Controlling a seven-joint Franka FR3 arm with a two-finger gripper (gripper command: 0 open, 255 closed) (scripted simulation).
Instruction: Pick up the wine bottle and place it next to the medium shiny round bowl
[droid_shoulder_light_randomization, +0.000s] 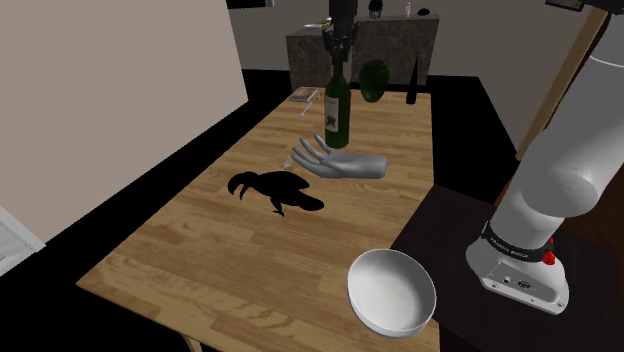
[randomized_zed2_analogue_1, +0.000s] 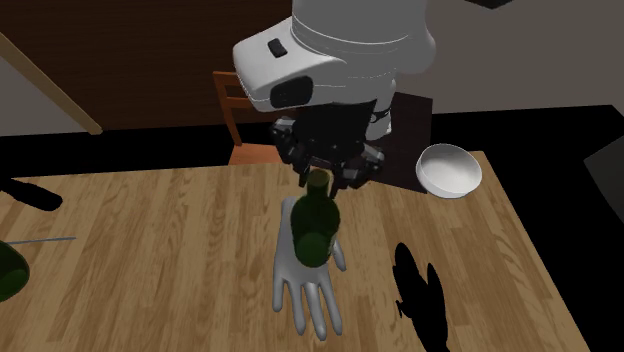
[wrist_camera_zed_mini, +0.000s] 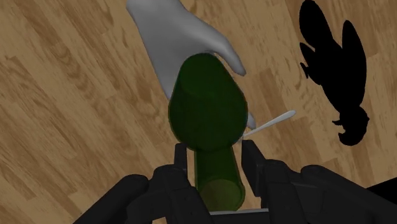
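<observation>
Transport step: my gripper (wrist_camera_zed_mini: 216, 151) clasps the wine bottle (droid_shoulder_light_randomization: 338, 110) by its neck, well apart from the white bowl (droid_shoulder_light_randomization: 392, 292); next, set it upright beside that bowl.

A home dining room — long wooden table (droid_shoulder_light_randomization: 190, 260), white bowl (droid_shoulder_light_randomization: 392, 290) at its near corner, wooden chair (randomized_zed2_analogue_1: 232, 108) beside it, dark counter (droid_shoulder_light_randomization: 398, 45) at the far end.

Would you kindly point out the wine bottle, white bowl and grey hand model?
wine bottle (droid_shoulder_light_randomization: 338, 115), shoulder view, on its body.
white bowl (droid_shoulder_light_randomization: 392, 288), shoulder view, on its inner wall.
grey hand model (droid_shoulder_light_randomization: 346, 165), shoulder view, on its palm.
</observation>
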